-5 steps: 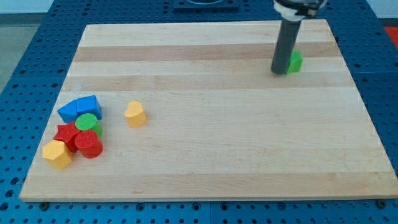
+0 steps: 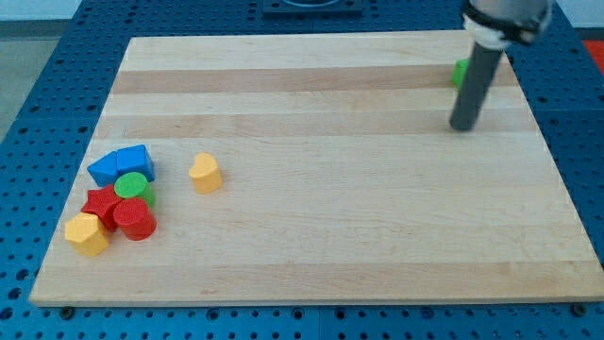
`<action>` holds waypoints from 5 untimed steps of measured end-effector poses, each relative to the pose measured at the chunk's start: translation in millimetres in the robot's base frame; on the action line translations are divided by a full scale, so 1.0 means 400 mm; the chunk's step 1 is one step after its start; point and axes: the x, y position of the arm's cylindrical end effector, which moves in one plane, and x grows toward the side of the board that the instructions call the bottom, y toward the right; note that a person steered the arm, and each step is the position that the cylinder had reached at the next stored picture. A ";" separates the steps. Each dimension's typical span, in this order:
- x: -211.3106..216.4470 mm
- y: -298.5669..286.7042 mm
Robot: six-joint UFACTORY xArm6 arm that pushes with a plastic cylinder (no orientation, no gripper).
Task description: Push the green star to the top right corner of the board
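Note:
The green star (image 2: 460, 73) lies near the top right of the wooden board (image 2: 311, 170); only its left edge shows, the rest is hidden behind my rod. My tip (image 2: 461, 127) rests on the board a little below the star, towards the view's bottom. The tip looks apart from the star.
A cluster sits at the view's lower left: a blue block (image 2: 123, 163), a green cylinder (image 2: 135, 185), a red star (image 2: 100, 203), a red cylinder (image 2: 135, 219) and a yellow block (image 2: 87, 233). A yellow heart (image 2: 205, 173) lies just right of them.
The green star has moved up and right, closer to the top right corner. My tip has moved right and a little down, from beside the star to below it.

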 end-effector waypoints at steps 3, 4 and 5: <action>-0.157 0.093; -0.173 0.071; -0.212 0.047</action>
